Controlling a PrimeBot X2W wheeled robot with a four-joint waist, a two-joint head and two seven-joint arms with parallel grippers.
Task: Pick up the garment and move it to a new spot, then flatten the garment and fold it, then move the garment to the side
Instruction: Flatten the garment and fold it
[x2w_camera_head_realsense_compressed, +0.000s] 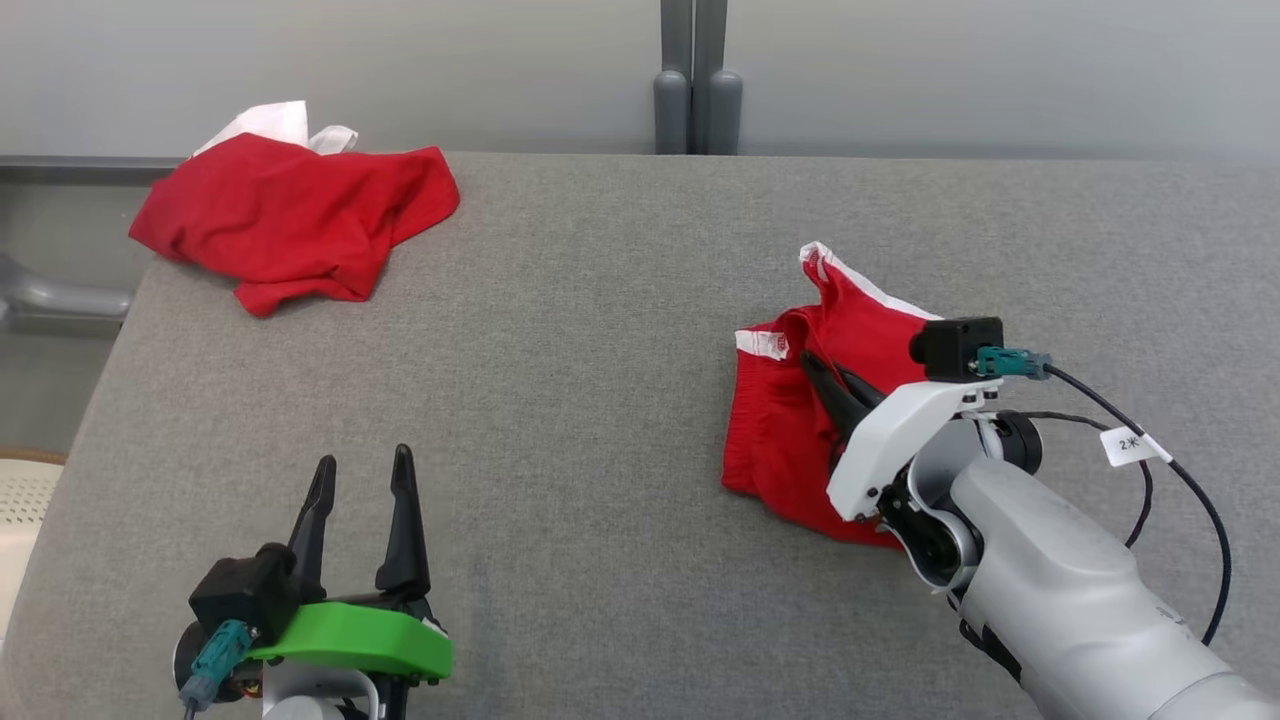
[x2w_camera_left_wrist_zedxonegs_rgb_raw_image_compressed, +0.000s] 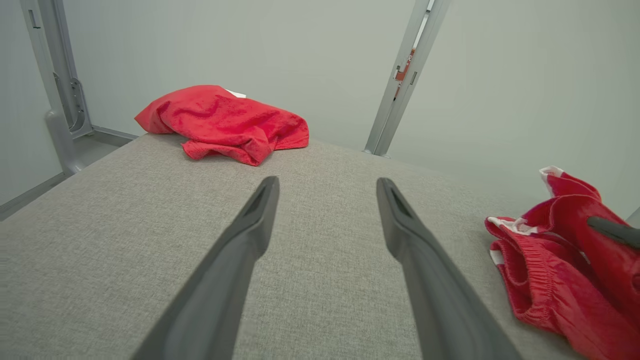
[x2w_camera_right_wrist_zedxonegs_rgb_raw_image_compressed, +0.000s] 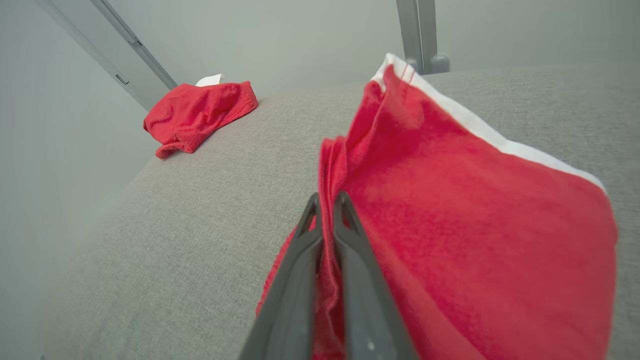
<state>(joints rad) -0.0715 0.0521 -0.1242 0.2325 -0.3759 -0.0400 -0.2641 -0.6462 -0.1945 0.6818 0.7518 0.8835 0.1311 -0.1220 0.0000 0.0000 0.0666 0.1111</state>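
The garment (x2w_camera_head_realsense_compressed: 790, 410) is a pair of red shorts with white trim, bunched at the right of the grey table. My right gripper (x2w_camera_head_realsense_compressed: 815, 368) is shut on a fold of it. In the right wrist view that gripper (x2w_camera_right_wrist_zedxonegs_rgb_raw_image_compressed: 325, 200) pinches red cloth between its two fingers, and the garment (x2w_camera_right_wrist_zedxonegs_rgb_raw_image_compressed: 450, 200) drapes up and to the right. The garment (x2w_camera_left_wrist_zedxonegs_rgb_raw_image_compressed: 550, 260) also lies at the right edge of the left wrist view. My left gripper (x2w_camera_head_realsense_compressed: 362, 462) stands open over bare table at the lower left, holding nothing; its fingers (x2w_camera_left_wrist_zedxonegs_rgb_raw_image_compressed: 260, 210) are spread wide apart.
A second red garment (x2w_camera_head_realsense_compressed: 290, 220) with a white piece behind it lies crumpled at the table's far left corner (x2w_camera_left_wrist_zedxonegs_rgb_raw_image_compressed: 225, 122) (x2w_camera_right_wrist_zedxonegs_rgb_raw_image_compressed: 197, 112). The grey table (x2w_camera_head_realsense_compressed: 600, 350) ends at a straight, slanting left edge. A grey post (x2w_camera_head_realsense_compressed: 697, 75) stands behind the table.
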